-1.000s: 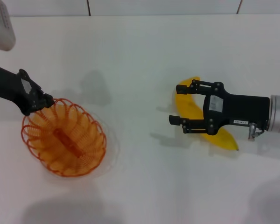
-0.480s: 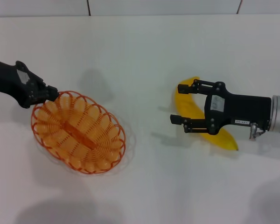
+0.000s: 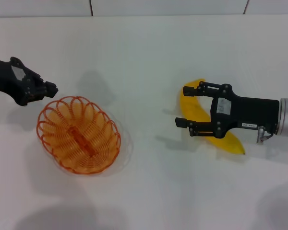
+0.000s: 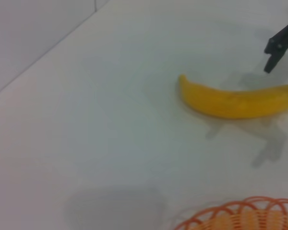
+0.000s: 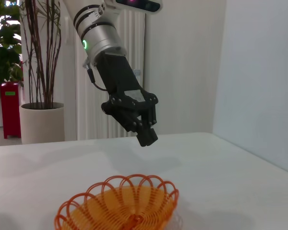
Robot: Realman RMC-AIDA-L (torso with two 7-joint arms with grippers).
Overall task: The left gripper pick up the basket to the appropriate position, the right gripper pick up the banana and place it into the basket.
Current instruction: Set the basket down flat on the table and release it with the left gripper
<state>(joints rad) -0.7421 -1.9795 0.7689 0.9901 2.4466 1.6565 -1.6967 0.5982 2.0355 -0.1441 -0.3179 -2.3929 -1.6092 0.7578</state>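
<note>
The orange wire basket (image 3: 79, 135) sits flat on the white table at the left; it also shows in the right wrist view (image 5: 120, 206), and its rim shows in the left wrist view (image 4: 240, 215). My left gripper (image 3: 50, 88) is closed and empty, just beyond the basket's far left rim and apart from it; the right wrist view shows it above the basket (image 5: 146, 134). The yellow banana (image 3: 192, 109) lies on the table at the right and also shows in the left wrist view (image 4: 230, 101). My right gripper (image 3: 181, 106) is open, hovering over the banana with both fingers reaching across above it.
The white table top (image 3: 144, 52) stretches between basket and banana. A white wall runs along its far edge. A potted plant (image 5: 38, 72) and a radiator stand beyond the table in the right wrist view.
My left gripper has come away from the basket's rim and moved up. The basket, tilted before, has settled flat on the table. The right gripper has not moved.
</note>
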